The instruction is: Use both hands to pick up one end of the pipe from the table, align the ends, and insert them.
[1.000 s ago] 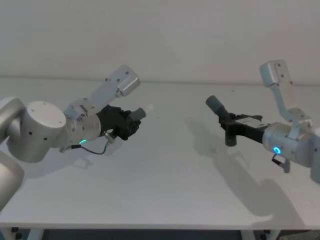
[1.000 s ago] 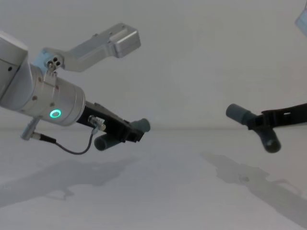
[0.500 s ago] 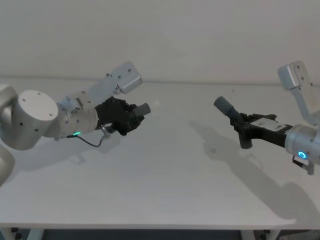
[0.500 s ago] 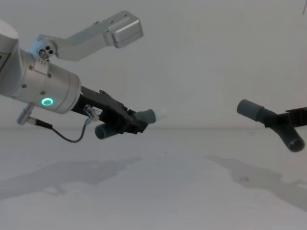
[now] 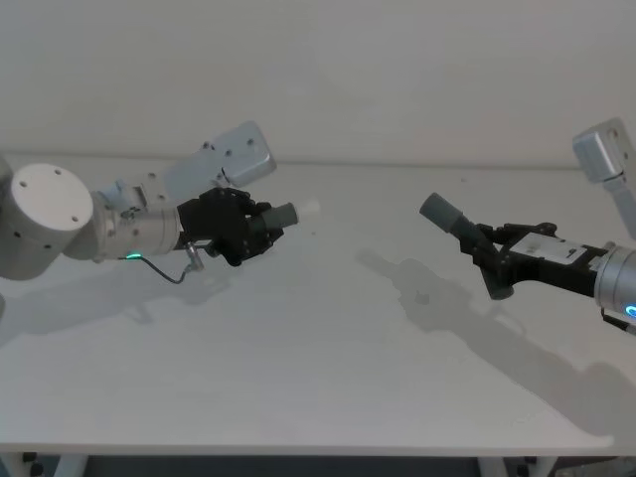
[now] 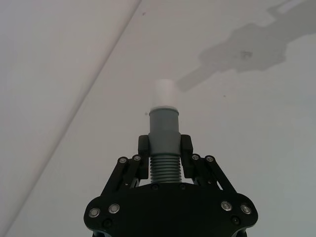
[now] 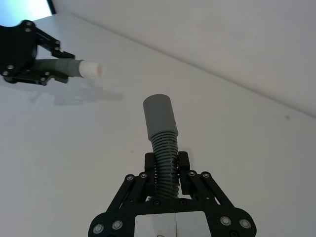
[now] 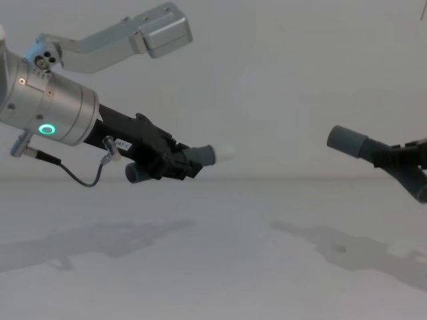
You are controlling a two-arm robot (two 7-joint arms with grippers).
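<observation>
Frame left, the left claw (image 5: 255, 225) clamps the white-tipped pipe piece (image 5: 284, 214); frame right, the right claw (image 5: 489, 256) clamps the plain-cuffed piece (image 5: 443, 214).

The left arm (image 5: 119, 227) and right arm (image 5: 618, 283) are raised, pointing inward, well apart. The left pincer (image 5: 258, 227) clamps the white-tipped pipe piece (image 5: 285, 214); the right pincer (image 5: 487, 254) clamps the plain grey pipe piece (image 5: 443, 215).
</observation>
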